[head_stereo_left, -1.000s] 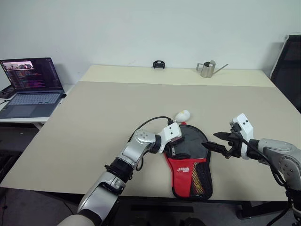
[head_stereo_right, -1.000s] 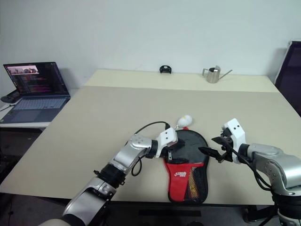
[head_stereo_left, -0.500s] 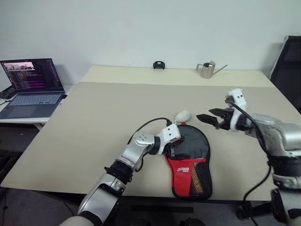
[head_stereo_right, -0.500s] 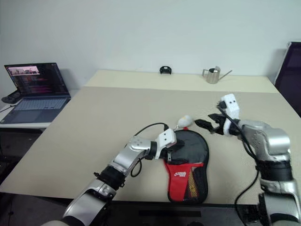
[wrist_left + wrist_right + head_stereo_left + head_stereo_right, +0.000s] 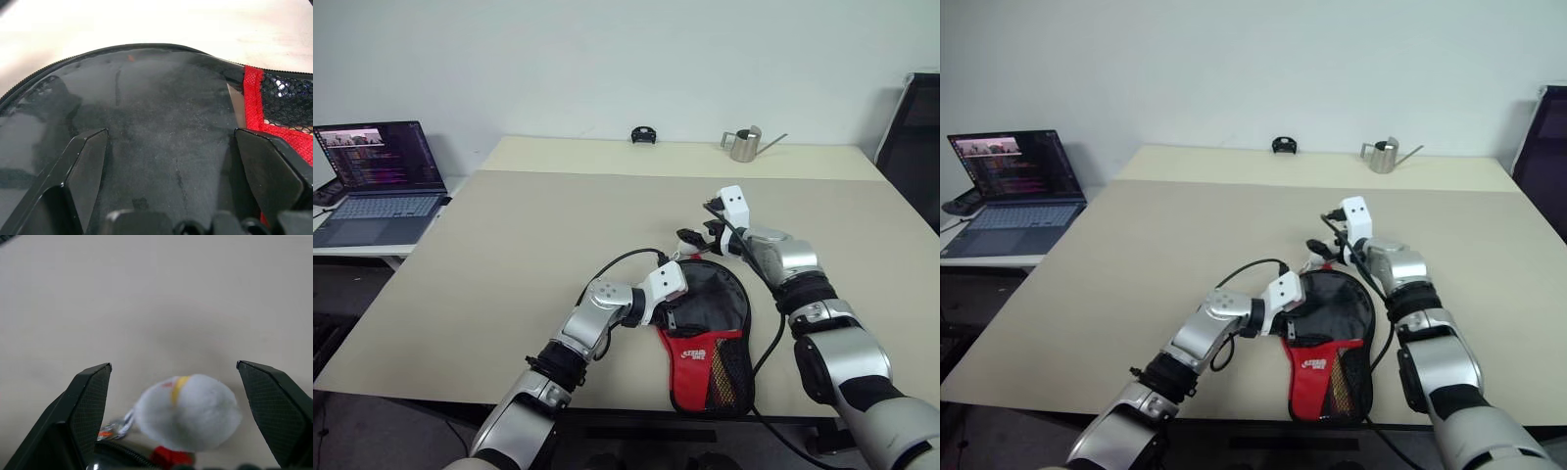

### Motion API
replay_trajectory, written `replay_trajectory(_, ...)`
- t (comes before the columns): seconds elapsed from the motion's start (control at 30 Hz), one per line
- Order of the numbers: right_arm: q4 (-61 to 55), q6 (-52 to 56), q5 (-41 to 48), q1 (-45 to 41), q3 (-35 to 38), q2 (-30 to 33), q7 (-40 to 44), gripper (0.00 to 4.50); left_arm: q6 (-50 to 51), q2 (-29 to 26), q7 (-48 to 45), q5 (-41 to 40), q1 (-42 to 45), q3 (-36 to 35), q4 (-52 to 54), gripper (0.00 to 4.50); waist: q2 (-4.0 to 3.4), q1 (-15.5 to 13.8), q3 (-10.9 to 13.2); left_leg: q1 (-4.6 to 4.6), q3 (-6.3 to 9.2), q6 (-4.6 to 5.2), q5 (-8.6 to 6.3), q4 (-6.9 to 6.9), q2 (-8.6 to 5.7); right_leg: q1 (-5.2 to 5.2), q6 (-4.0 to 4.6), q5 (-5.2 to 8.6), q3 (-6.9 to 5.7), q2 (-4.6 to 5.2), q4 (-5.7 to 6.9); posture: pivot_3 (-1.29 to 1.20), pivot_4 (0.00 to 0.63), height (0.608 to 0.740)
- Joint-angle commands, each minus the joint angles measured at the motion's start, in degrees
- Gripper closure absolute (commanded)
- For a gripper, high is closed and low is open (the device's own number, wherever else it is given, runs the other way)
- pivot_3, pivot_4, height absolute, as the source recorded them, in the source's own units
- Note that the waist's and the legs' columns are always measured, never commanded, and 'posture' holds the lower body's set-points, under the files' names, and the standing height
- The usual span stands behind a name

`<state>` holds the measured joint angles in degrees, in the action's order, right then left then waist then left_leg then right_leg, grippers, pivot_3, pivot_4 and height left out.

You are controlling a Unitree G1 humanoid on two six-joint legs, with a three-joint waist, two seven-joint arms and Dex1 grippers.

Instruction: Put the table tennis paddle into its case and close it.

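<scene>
The case (image 5: 710,333) lay flat on the beige tabletop (image 5: 509,245) near its front edge, its round black end pointing away from the robot and its red lower part with the white logo and the mesh pocket pointing toward it. The left gripper (image 5: 672,315) rested low over the black part of the case, on the case's left side, with its two black fingers (image 5: 83,161) spread wide apart and nothing between them; from the left wrist view the fabric under them looked smooth and dark, with the zip line curving around the far edge. Something pale showed through the mesh pocket, possibly the paddle's handle, but it was too small to be sure. The right gripper (image 5: 693,239) hung just past the far end of the case, its fingers (image 5: 88,401) also wide apart, with the small white ball charm (image 5: 188,411) with its yellow band sitting on the tabletop between them, untouched as far as could be seen. A short silver link joined the charm to the zip end of the case. At the back of the tabletop stood a small metal watering can (image 5: 744,144) and a small black object (image 5: 643,134), well apart from the case. An open laptop (image 5: 377,181) sat on a separate surface off to the left.
</scene>
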<state>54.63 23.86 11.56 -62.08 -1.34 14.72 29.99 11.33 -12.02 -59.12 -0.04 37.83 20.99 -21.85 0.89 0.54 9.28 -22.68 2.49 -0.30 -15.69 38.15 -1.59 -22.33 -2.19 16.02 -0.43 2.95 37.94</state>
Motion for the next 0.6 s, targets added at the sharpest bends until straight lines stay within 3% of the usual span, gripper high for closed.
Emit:
replay_trajectory(0.03,5.8,-6.4,-2.3,-3.5,1.1,-0.8,-1.2,0.00,1.7,-0.8,-0.2,1.3,-1.6,1.9,0.6,0.02,0.00,0.1,0.0,0.00,0.00,-0.01,0.00,0.00,0.01,0.00,0.00,0.00,0.01,0.00,0.00,0.00,0.150,0.740)
replay_trajectory(0.33,13.1,-11.4,-4.8,-5.0,1.8,-3.6,-2.5,0.00,2.2,-1.9,0.1,1.6,-1.9,2.1,1.4,0.02,-0.03,1.1,0.0,0.02,0.01,-0.07,0.04,-0.02,0.02,0.00,0.03,0.02,0.11,0.01,0.06,0.00,0.150,0.740)
replay_trajectory(0.43,13.4,-11.9,-5.4,-5.0,2.0,-3.9,-3.1,0.61,1.8,-1.9,0.2,1.9,-1.6,2.3,0.6,0.00,-0.03,1.1,0.0,0.04,0.02,-0.09,0.05,-0.02,0.02,0.00,0.03,0.02,0.11,0.01,0.09,0.00,0.150,0.740)
replay_trajectory(0.6,13.6,-12.0,-5.9,-4.9,2.7,-4.2,-3.3,2.45,1.2,-1.8,0.2,2.2,-1.2,2.5,-0.7,0.00,-0.04,1.1,0.0,0.07,0.01,-0.10,0.06,-0.02,0.02,0.01,0.04,0.02,0.12,0.01,0.12,0.00,0.150,0.740)
